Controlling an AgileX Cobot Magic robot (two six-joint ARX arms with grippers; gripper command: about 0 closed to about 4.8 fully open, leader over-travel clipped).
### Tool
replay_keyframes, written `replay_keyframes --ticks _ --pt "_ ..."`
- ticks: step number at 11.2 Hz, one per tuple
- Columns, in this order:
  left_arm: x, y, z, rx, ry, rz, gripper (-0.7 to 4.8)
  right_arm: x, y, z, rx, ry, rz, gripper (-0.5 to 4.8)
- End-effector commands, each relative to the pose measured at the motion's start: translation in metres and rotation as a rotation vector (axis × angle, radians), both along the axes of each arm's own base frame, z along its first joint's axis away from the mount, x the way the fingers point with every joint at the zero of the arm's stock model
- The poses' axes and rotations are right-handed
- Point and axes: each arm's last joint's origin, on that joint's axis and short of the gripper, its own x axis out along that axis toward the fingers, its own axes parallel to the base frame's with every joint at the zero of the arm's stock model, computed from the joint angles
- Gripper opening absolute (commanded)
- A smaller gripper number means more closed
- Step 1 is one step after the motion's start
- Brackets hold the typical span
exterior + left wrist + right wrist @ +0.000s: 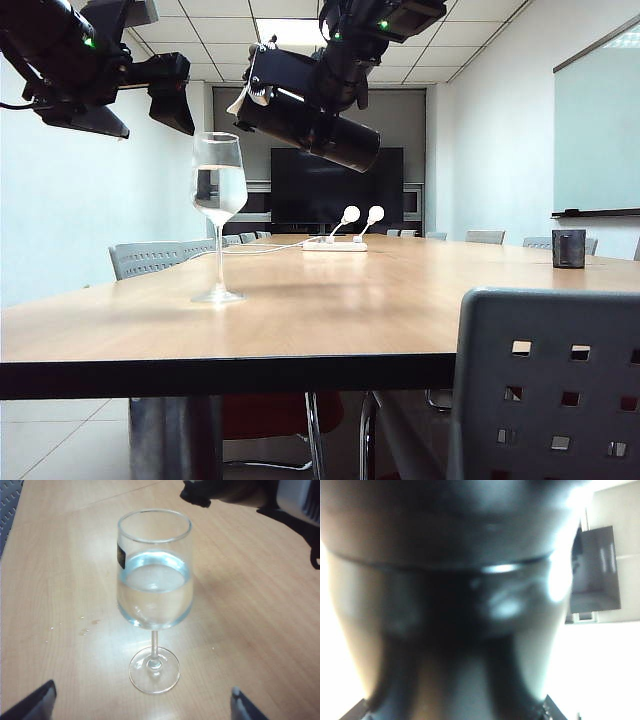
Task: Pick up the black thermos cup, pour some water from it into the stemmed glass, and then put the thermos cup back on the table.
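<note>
The stemmed glass [218,215] stands upright on the table [400,300], about half full of water; the left wrist view looks down on the glass [155,585]. My left gripper [170,100] hovers above and just left of its rim, open and empty, the fingertips [40,702] wide either side of the foot. My right gripper [335,95] is shut on the black thermos cup [315,125], held high and tilted near level, its lid end [255,88] up right of the glass rim. The thermos [450,580] fills the right wrist view, and its tip [200,492] shows beyond the glass.
A small dark square cup [568,248] stands at the table's right. A white base with two round-headed stalks [340,240] and a cable lies mid-table. A grey chair back [545,390] stands front right, more chairs line both sides. Water drops [82,630] lie near the glass.
</note>
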Motion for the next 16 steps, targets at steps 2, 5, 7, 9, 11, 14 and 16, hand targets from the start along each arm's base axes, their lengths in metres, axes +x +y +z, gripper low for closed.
replay_keyframes --ticks 2,5,7,9,11,14,16 --pt "0.0 0.0 0.003 -0.004 -0.013 -0.001 4.79 -0.006 -0.001 0.026 0.003 -0.131 0.009 1.97" --pt "-0.001 0.0 0.001 -0.001 0.0 -0.001 4.79 -0.005 -0.001 0.03 -0.032 -0.194 0.018 1.97" --pt "-0.001 0.0 0.001 0.0 0.002 -0.001 4.79 -0.005 -0.001 0.031 -0.053 -0.208 0.021 1.97" --pt "-0.001 0.0 0.001 0.001 0.005 -0.001 4.79 -0.005 -0.001 0.032 -0.064 -0.226 0.026 1.59" --pt "-0.001 0.0 0.001 -0.002 0.006 0.0 4.79 -0.005 -0.001 0.032 -0.067 -0.228 0.027 1.57" --pt "-0.001 0.0 0.001 -0.002 0.007 0.0 4.79 -0.006 0.0 0.036 -0.041 -0.27 0.064 1.57" --pt "-0.001 0.0 0.0 -0.001 0.011 0.0 4.79 -0.005 0.0 0.036 -0.064 -0.275 0.065 1.73"
